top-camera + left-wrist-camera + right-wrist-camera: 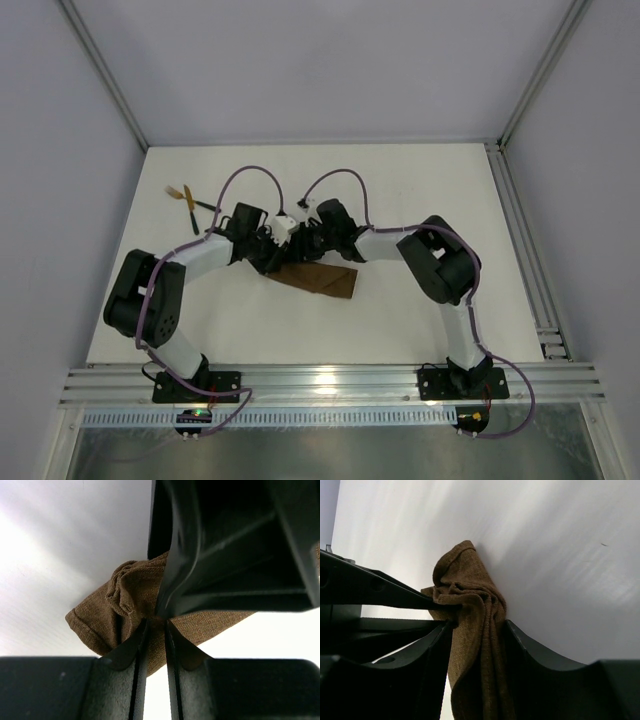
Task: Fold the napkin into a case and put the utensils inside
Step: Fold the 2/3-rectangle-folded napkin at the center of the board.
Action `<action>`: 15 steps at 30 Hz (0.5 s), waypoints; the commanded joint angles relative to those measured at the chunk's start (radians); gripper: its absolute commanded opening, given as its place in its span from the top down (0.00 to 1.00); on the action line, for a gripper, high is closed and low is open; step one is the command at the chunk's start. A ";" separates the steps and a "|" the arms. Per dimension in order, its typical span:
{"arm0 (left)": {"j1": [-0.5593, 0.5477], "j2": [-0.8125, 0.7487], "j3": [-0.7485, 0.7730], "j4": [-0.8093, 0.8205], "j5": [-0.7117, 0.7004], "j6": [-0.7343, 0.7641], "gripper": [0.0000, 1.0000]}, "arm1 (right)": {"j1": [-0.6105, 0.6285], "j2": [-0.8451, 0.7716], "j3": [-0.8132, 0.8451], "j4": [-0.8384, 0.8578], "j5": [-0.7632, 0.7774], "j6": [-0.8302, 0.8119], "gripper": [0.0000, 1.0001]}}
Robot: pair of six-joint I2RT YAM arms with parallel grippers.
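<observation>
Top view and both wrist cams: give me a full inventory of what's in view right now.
napkin: one, dark brown, mid-table, bunched at its far edge
utensils: two, gold heads with black handles, far left of the table, apart from the napkin
table: one, white, under everything
rails: silver, along the near edge and the right side
cables: two, purplish, looping over the arms
left arm: one, black and white, reaching in from the left
right arm: one, black and white, reaching in from the right
left fingers: black, closed on the napkin
right fingers: black, closing on the napkin
</observation>
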 commanded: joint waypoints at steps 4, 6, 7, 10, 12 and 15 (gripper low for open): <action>0.009 0.010 0.001 -0.031 0.007 -0.006 0.80 | 0.029 0.046 0.087 0.055 -0.012 0.008 0.56; 0.009 0.015 0.002 -0.034 0.012 -0.005 0.79 | 0.030 0.052 0.079 0.068 -0.011 0.019 0.64; 0.009 0.015 0.002 -0.033 0.015 -0.006 0.80 | 0.030 0.049 0.067 0.081 -0.008 0.023 0.68; 0.009 0.015 0.005 -0.034 0.021 -0.008 0.79 | 0.033 0.049 0.042 0.091 0.004 0.036 0.89; 0.010 -0.002 0.020 -0.057 0.035 -0.008 0.78 | 0.033 0.045 0.024 0.099 0.017 0.034 0.97; 0.010 -0.079 0.071 -0.149 0.098 -0.006 0.72 | 0.032 0.038 -0.005 0.072 0.040 0.005 0.97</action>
